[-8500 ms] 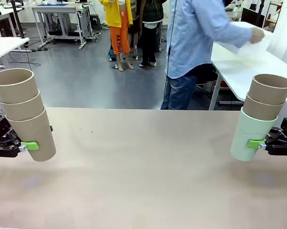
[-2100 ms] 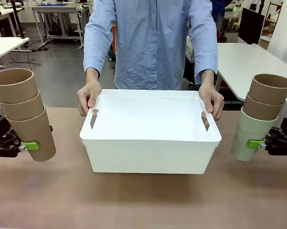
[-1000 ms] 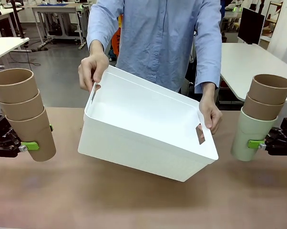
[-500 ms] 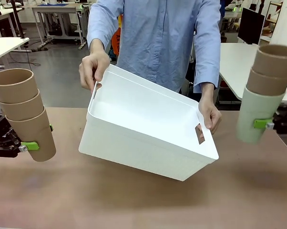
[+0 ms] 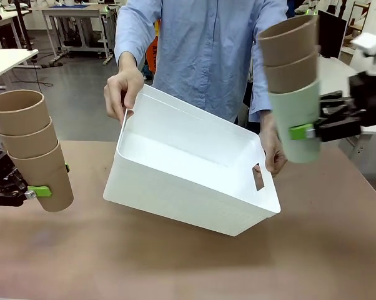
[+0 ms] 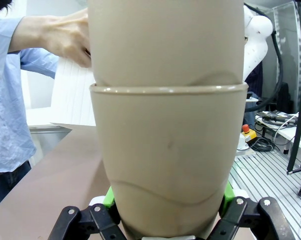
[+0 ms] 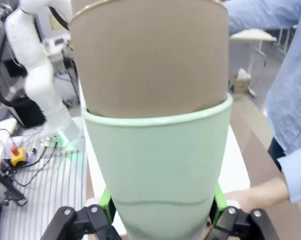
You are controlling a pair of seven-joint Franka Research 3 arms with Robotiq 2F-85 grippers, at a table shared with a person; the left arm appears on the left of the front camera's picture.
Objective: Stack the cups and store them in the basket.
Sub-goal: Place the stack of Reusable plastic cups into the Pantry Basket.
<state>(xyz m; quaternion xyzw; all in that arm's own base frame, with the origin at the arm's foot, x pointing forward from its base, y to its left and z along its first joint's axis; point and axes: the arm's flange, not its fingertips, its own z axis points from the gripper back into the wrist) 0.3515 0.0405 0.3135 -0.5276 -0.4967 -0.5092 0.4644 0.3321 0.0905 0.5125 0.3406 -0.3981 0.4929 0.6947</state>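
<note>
Beside tilted basket [image 5: 175, 194], held by person's hands [image 5: 121, 94], mint-based stack [image 5: 294, 119] was clamped in right gripper [image 5: 313, 131], tan stack [image 5: 35, 156] in left gripper [image 5: 32, 190]; stacking done, storing left.

Tan matte table [image 5: 175, 269] is running across the whole front view, from the near edge to the far side where the person [image 5: 203, 56] is standing, w/ a smooth plain top. White basket [image 5: 175, 194] is tilting over its middle, low front corner right down by the surface & throwing a soft shadow there; can't tell if it's actually touching. In left wrist view same tan top is stretching away at lower left.
</note>
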